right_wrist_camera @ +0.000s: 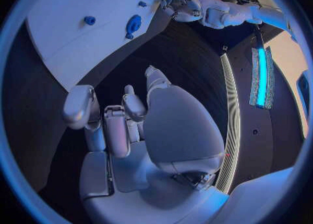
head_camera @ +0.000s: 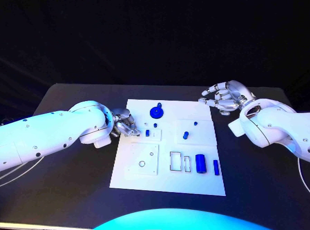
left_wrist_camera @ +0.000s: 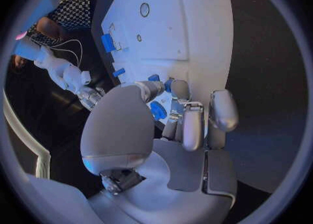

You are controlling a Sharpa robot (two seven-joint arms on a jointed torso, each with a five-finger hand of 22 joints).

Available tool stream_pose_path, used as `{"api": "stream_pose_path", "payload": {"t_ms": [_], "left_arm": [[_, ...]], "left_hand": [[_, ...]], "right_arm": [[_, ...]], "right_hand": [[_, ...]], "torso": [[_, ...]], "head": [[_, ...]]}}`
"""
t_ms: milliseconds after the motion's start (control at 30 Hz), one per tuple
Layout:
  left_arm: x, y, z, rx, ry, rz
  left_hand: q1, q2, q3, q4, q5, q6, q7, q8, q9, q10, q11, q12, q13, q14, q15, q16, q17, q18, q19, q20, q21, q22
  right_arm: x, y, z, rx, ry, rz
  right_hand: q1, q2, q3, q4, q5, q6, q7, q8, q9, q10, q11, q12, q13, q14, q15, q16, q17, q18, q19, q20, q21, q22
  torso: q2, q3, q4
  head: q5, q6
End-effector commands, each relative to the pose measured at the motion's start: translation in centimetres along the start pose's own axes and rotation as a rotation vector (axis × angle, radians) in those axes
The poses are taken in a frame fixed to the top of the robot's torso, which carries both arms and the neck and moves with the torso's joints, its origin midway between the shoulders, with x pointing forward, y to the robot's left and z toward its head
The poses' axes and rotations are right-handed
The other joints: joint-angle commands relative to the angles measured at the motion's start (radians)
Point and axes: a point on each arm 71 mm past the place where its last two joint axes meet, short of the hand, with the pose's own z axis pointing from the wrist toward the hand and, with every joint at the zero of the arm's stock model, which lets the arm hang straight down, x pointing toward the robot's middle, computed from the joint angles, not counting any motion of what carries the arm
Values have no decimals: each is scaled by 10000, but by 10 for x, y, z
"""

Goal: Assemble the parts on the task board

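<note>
The white task board (head_camera: 137, 179) lies in the middle of the table. My left hand (head_camera: 125, 123) is at its left edge with the fingers curled in. In the left wrist view a small blue part (left_wrist_camera: 158, 110) lies on the board beyond the thumb and the fingers (left_wrist_camera: 185, 125). Two tiny blue parts (head_camera: 147, 132) lie on the board just beside that hand. A round blue part (head_camera: 156, 112) stands near the far edge. A blue cylinder (head_camera: 200, 163) and a thin blue pin (head_camera: 216, 167) lie near the front right. My right hand (head_camera: 223, 97) hovers off the board's far right corner, fingers apart and holding nothing.
Two short blue pegs (head_camera: 186, 135) stand in the board's right middle block. A ring-shaped hole (head_camera: 142, 164) and a rectangular slot (head_camera: 175, 160) mark the front part of the board. Black table (head_camera: 72, 191) surrounds the board on all sides.
</note>
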Motion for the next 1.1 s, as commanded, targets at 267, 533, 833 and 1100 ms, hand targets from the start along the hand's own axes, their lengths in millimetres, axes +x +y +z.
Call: {"api": "stream_pose_path", "payload": {"t_ms": [267, 533, 833, 1100], "left_arm": [[-5, -2, 0, 74, 482, -313], [-15, -1, 0, -37, 807, -584], [-18, -4, 1, 91, 1783, -871], [-36, -8, 4, 177, 2867, -888]], "left_hand": [[-113, -95, 2114, -2101, 130, 120, -16, 63, 17, 131, -80, 30, -13, 655, -18, 29, 1224, -187, 94, -7, 45, 25], [-418, -193, 2269, -2400, 859, 123, 26, 33, 40, 21, -46, -120, -137, 630, 5, -14, 1166, -174, 28, -2, 62, 17], [-507, -162, 2347, -2635, 1223, 228, -3, 21, 34, 97, -71, -53, -24, 654, -18, 24, 1239, -184, 58, -14, 129, 99], [-560, -96, 2413, -2748, 1315, 267, -21, -16, 23, 67, -83, -80, -48, 649, -29, 20, 1233, -187, 58, -24, 158, 130]], "right_arm": [[1, 0, 0, -77, 59, -20], [1, 0, 0, -48, 71, -25], [1, 0, 0, -33, 78, -29], [1, 0, 1, -27, 70, -33]], "right_hand": [[-95, -9, 58, 11, 73, 68, -8, 15, -9, -21, -35, 8, 11, 646, -50, -31, 888, 170, -48, -25, -62, 4], [-95, -9, 58, 11, 73, 68, -8, 15, -9, -21, -35, 8, 11, 646, -50, -31, 888, 170, -48, -25, -62, 4], [-95, -9, 58, 11, 73, 68, -8, 15, -9, -21, -35, 8, 11, 646, -50, -31, 888, 170, -48, -25, -62, 4], [-95, -9, 58, 11, 73, 68, -8, 15, -9, -21, -35, 8, 11, 646, -50, -31, 888, 170, -48, -25, -62, 4]], "torso": [[-4, 3, 2], [5, 3, -2], [1, -1, 3], [-7, 1, 9]], "head": [[14, 31], [1, 29], [-14, 21], [-7, 10]]}}
